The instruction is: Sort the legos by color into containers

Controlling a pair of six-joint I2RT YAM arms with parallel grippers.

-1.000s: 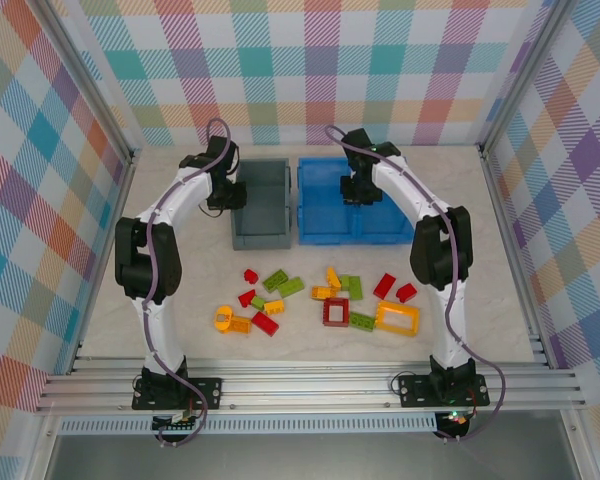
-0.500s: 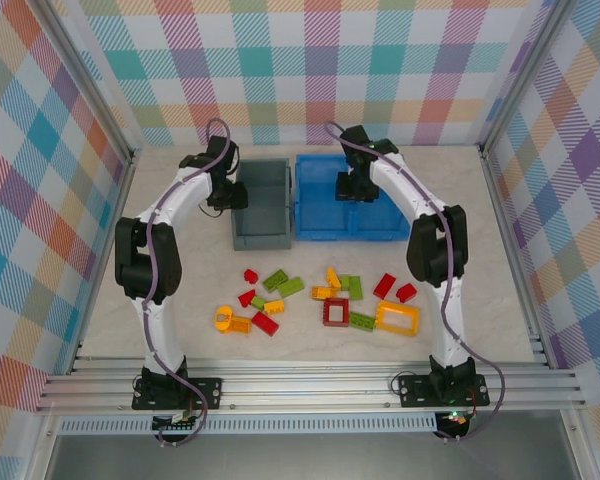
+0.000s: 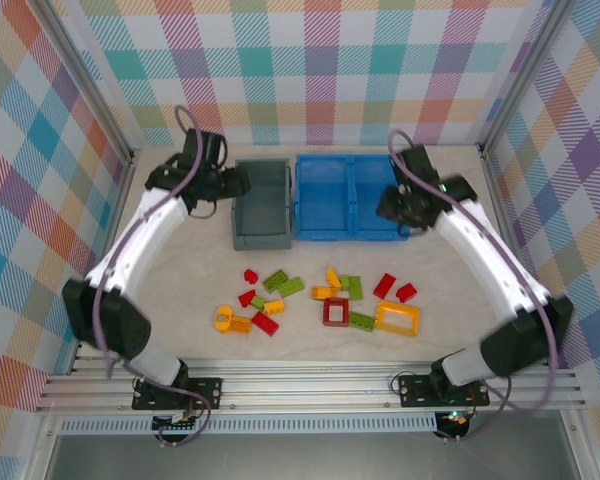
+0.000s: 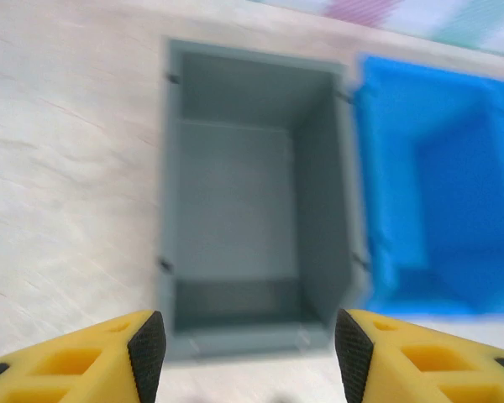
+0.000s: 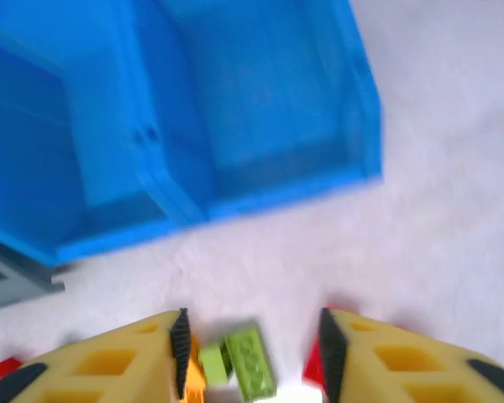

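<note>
Blurrily, a green lego (image 5: 245, 363) shows beneath the spread right hand (image 5: 252, 340).

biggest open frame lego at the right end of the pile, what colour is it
Yellow-orange. The frame shows best in the top external view.

Grey bin (image 4: 235, 210) — plastic, matt, smooth.
Blue bin (image 5: 260, 126) — plastic, slight gloss.
Legos (image 3: 384, 286) — hard plastic, glossy, studded.
Table (image 3: 180, 290) — pale stone-look top, smooth, matt.
Front rails (image 3: 300, 385) — bare ribbed metal.
Left gripper fingers (image 4: 67, 365) — yellow plastic, matt, dark pads.
</note>
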